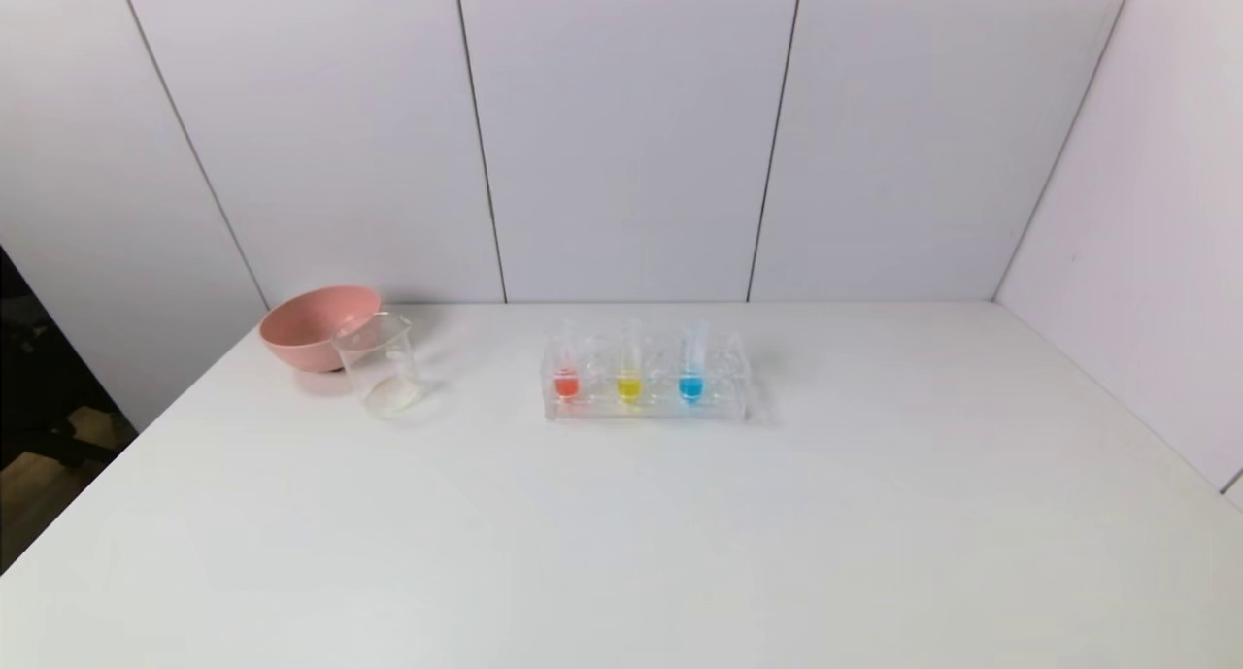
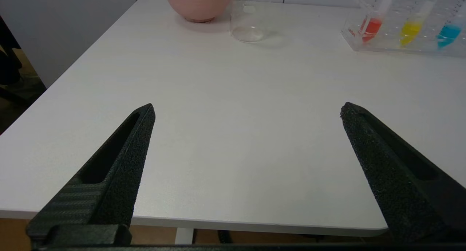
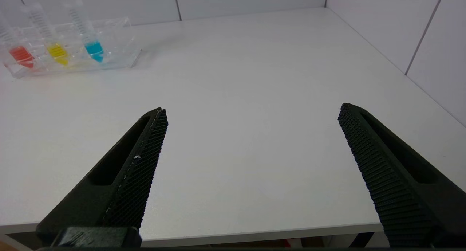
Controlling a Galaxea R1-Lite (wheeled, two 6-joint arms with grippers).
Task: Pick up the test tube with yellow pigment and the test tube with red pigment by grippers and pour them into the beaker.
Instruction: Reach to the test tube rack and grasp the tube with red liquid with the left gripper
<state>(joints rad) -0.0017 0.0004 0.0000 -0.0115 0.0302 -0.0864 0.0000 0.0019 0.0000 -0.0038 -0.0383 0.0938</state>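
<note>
Both grippers, left gripper [image 2: 247,110] and right gripper [image 3: 251,110], wait with jaws spread at the lower frame edge; next, reach the test tube with red pigment [image 1: 566,370] and the test tube with yellow pigment [image 1: 629,372]

On the table [image 1: 621,552], the beaker [image 1: 381,363] stands far left, before the bowl [image 1: 313,325]; the rack [image 1: 646,397] stands right of it.

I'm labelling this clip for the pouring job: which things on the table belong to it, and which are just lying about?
Belong to the job:
red tube
yellow tube
beaker
left gripper, open
right gripper, open

Just lying about:
blue tube
pink bowl
clear rack, holding all three tubes
</note>
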